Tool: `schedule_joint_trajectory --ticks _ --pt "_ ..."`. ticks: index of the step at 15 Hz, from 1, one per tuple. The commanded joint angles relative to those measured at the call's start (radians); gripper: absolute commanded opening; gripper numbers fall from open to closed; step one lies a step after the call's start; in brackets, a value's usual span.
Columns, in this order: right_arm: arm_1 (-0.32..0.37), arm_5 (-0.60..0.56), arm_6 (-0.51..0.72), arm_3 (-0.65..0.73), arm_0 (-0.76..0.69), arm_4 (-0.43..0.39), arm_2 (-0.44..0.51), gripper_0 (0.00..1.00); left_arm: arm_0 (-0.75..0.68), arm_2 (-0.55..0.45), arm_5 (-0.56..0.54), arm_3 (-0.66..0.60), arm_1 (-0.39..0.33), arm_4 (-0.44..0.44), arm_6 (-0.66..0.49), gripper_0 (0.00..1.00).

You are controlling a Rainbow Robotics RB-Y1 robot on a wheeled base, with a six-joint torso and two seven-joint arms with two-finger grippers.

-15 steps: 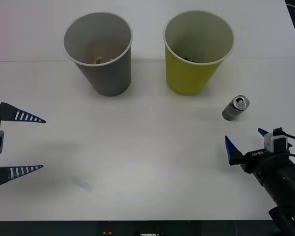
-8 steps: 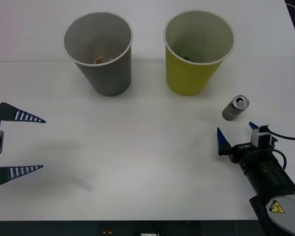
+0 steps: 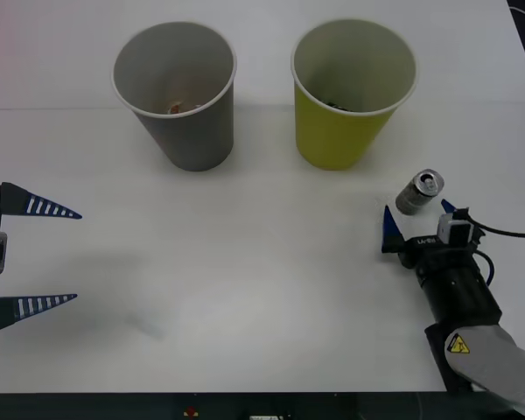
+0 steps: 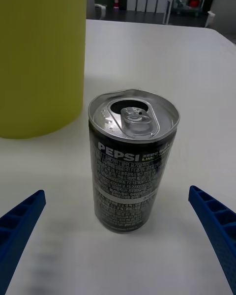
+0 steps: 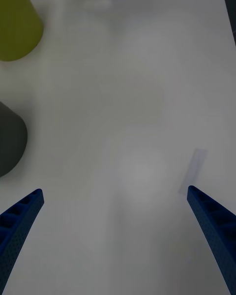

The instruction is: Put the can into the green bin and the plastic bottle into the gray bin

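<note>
Creeping closer, my right gripper (image 3: 417,219), fingers wide and empty, now flanks the can (image 3: 417,192) standing just beside the green bin (image 3: 350,114); an off-centre finger could topple it.

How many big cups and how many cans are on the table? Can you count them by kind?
Big cup-shaped bins: 2, the gray bin and the green bin
Cans: 1, the can, standing upright just ahead of the right gripper
Total: 3
</note>
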State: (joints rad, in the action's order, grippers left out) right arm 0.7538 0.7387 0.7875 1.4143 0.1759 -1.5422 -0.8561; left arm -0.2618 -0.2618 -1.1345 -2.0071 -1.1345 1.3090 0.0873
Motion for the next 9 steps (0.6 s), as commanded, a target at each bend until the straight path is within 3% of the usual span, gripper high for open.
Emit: schedule_joint_trajectory --ticks 1,9 --pt "-0.028 0.016 0.007 -0.044 0.030 -0.002 0.000 1.00 0.000 0.000 0.000 0.000 0.000 0.000 0.000 1.00" --pt "-0.093 0.034 0.024 -0.158 0.112 -0.007 0.000 1.00 0.000 0.000 0.000 0.000 0.000 0.000 0.000 1.00"
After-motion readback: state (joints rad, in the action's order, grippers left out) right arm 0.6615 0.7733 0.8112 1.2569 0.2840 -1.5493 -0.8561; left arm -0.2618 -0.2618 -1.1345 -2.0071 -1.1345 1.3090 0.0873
